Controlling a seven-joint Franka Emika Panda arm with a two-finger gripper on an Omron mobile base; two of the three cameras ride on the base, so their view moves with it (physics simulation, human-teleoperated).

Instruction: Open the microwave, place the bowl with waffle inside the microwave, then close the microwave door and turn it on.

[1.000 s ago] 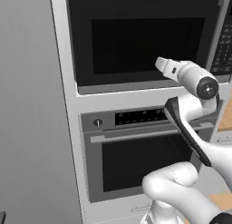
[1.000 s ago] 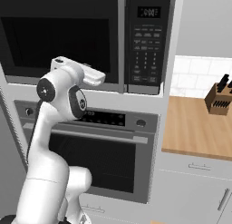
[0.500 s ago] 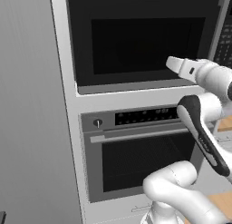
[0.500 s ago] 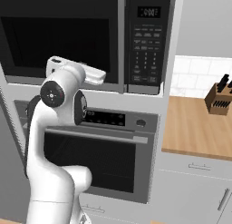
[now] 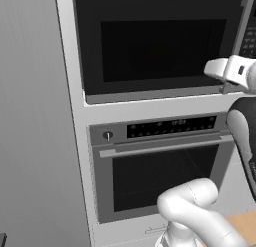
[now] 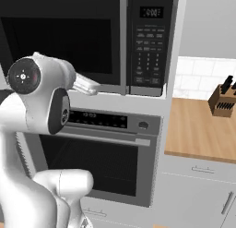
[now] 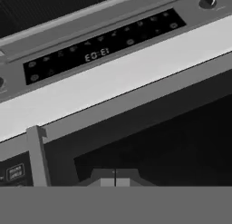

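Currently, in the left base view, you see the gripper (image 5: 212,68) carried further right than half a second ago, now low against the microwave door (image 5: 160,41), with the grey bar handle (image 5: 243,26) just beyond it and above. The door is shut. Below the gripper sits the silver-framed oven (image 5: 160,161), which plays no part.

Next, in the right base view, the gripper (image 6: 90,86) points toward the lower end of the handle (image 6: 123,42) on the microwave (image 6: 92,38); a gap remains between them, larger than a moment ago. The keypad strip (image 6: 150,42) lies past the handle. Well off to the far side, a knife block (image 6: 222,101) stands on the wooden counter (image 6: 198,130).

Finally, in the hand view, rolled over, the door's dark window (image 7: 158,146) fills the area ahead of the gripper (image 7: 114,177), the handle (image 7: 38,157) stands to one side, and the oven's display strip (image 7: 99,51) runs beyond.

You cannot tell whether the fingers are parted or closed. Judge this as backing away from the closed door. Neither bowl nor waffle can be located from here.
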